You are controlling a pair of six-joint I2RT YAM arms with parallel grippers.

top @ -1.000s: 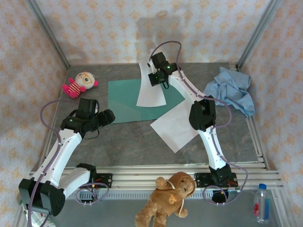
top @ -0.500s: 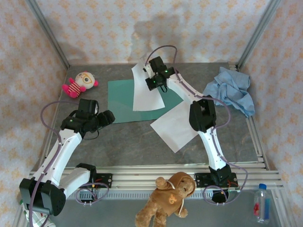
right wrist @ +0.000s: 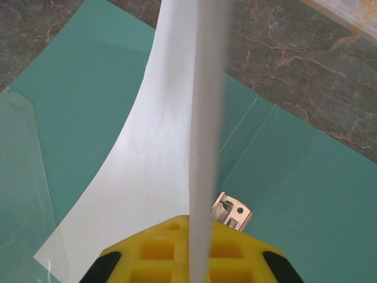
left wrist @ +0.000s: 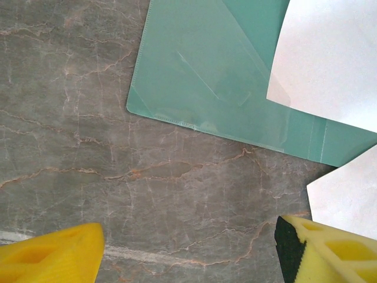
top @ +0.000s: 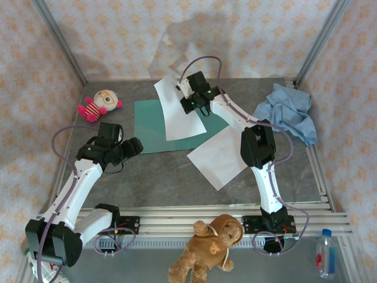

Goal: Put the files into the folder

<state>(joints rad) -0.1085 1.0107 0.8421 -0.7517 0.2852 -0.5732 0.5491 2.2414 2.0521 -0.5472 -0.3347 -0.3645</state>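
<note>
Held sheet (top: 174, 118) swung left over folder (top: 147, 127), right wrist shows clip (right wrist: 232, 212)

Bright, even light around me; a soft shadow lies on the back wall (top: 194, 35). The sheet (right wrist: 203, 147) nearest my right lens blurs.

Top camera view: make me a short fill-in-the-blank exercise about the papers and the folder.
The right gripper is shut on a white ____.
The held sheet hangs over the ____ folder.
The other sheet lies on the ____.
The left gripper is ____, holding nothing.
Missing: sheet; teal; table; open.
</note>
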